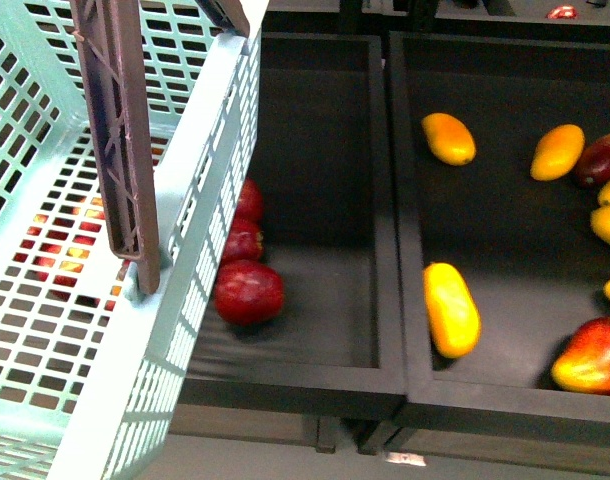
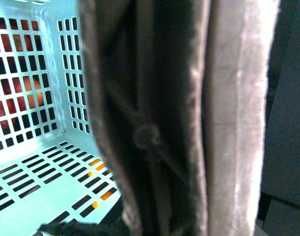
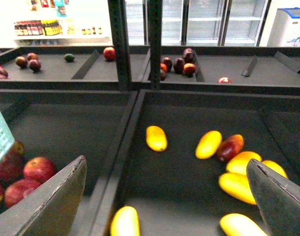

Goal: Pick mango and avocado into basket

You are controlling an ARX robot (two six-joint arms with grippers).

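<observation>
Basket (image 1: 210,130) fills the left of the front view, tilted, with its handle (image 1: 120,150) standing up over the rim. The basket looks empty; red and orange fruit shows only through the floor slots. In the left wrist view the handle (image 2: 155,123) is blurred and right against the lens, with the basket wall (image 2: 66,73) behind it. The left gripper can't be made out, so I cannot tell whether it is spread or clamped.

Right gripper (image 3: 165,162) hangs over the right tray (image 1: 505,230), its 2 fingers (image 3: 56,201) spread wide with nothing between them. The nearest mango (image 1: 451,309) lies at the near left of that tray, just beside the divider, apart from the fingers. More yellow fruit lies far and right in the same tray.

At least 5 apples (image 1: 249,292) sit in the left tray (image 1: 315,180), just beside the basket wall.

Avocado (image 3: 69,57) is a small dark-green fruit in a far left tray, well apart from the basket; it is too small to be sure.
</observation>
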